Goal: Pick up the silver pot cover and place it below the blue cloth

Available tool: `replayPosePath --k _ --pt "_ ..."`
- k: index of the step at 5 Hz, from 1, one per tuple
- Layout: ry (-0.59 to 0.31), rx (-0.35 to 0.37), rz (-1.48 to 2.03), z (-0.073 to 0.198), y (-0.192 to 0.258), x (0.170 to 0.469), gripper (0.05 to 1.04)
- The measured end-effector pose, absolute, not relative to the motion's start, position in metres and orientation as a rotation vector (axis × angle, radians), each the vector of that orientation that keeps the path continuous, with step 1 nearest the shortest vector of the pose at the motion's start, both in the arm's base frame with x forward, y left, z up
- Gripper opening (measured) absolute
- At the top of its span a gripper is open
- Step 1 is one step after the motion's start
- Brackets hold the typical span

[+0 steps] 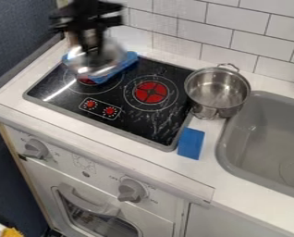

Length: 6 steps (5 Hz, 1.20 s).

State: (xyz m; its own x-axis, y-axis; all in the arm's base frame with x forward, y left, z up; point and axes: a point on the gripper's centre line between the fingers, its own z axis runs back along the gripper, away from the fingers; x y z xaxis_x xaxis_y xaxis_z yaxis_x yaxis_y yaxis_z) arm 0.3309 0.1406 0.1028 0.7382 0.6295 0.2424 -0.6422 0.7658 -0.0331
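Note:
At the upper left, my gripper [93, 45] hangs over the back left of the stove, shut on the silver pot cover [99, 61] at its top. The round, shiny cover is blurred and overlaps the blue cloth [127, 60] in the view, hiding part of it. The cloth lies over the left burner area. How high the cover is above the cloth, I cannot tell.
A silver pot [217, 90] stands right of the black stove top [137, 115], beside the grey sink [266, 134]. A blue block [191, 143] sits at the stove's front right corner. A tiled wall [236, 30] borders the counter's back.

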Motion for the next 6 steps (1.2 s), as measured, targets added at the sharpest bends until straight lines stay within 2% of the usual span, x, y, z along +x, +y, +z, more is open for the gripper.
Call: replayPosePath --k 1,2,3,4,5,6 --pt "-0.219 0.067 0.794 0.093 0.167 0.319 0.287" --pt "-0.154 0.088 0.839 0.070 0.181 0.312 0.287" --pt "-0.143 0.095 0.857 0.062 0.188 0.307 0.286" --pt "-0.089 0.102 0.868 0.043 0.191 0.301 0.287" --pt "-0.066 0.115 0.865 0.038 0.194 0.301 0.287" --pt "-0.059 0.105 0.859 0.035 0.197 0.305 0.352"
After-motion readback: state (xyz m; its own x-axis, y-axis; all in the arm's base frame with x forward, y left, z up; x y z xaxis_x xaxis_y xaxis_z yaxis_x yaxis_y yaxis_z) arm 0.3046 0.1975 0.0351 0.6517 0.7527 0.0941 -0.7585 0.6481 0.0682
